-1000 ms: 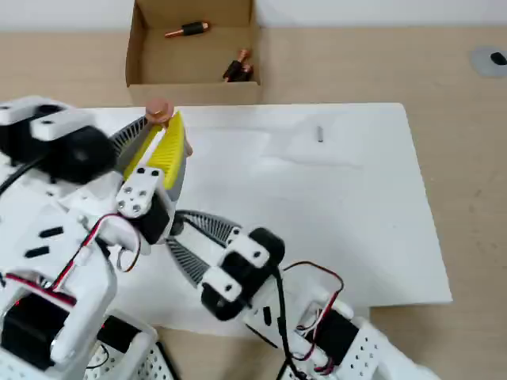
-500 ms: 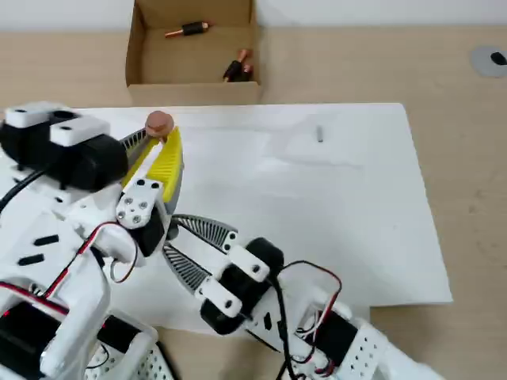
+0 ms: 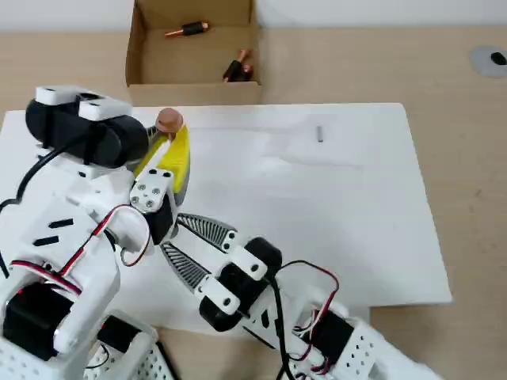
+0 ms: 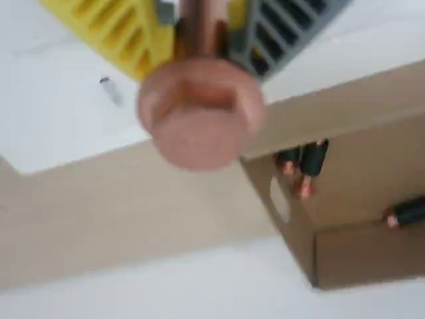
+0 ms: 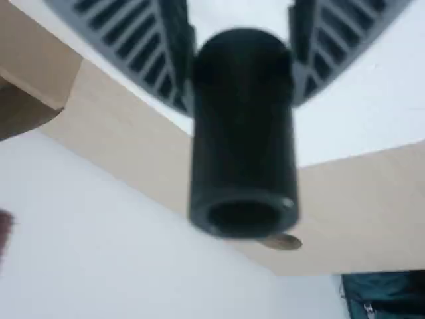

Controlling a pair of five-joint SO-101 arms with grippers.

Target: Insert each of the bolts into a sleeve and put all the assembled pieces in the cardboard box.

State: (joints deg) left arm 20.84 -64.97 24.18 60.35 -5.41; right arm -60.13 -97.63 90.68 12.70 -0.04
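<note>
Arms first: the left arm (image 3: 87, 142) sits over the white sheet (image 3: 341, 222) on the worktop (image 3: 467, 158), wrist angled toward the cardboard box (image 3: 194, 93). Its jaws, one yellow and one grey, are pinching the shank of a copper bolt (image 3: 169, 121). The bolt's round head sticks out past the tips, just short of the box's front wall and not over the opening. In the left wrist view the bolt (image 4: 199, 113) head is right up in the lens, with the box (image 4: 345, 226) behind it.

The right arm (image 3: 238, 277) lies low and closer to the robot's side of the sheet, pointing across toward the left arm. Its grey ribbed jaws are clamped on a black sleeve (image 5: 242, 133), open end facing away from the wrist.

Two assembled pieces (image 3: 239, 67) lie together by one side wall of the box, and a third piece (image 3: 187, 30) lies at the back.

Hard to see stuff: from above, the left arm's wrist covers the tips of the right jaws, so the sleeve is hidden there. A little brownish bit (image 5: 285, 242) pokes out behind the sleeve's mouth, can't tell what it is. There's also a tiny grey thing (image 3: 320, 134) on the sheet, too small to identify, and a round grey disc (image 3: 485, 60) cut off by the edge of the high view.
</note>
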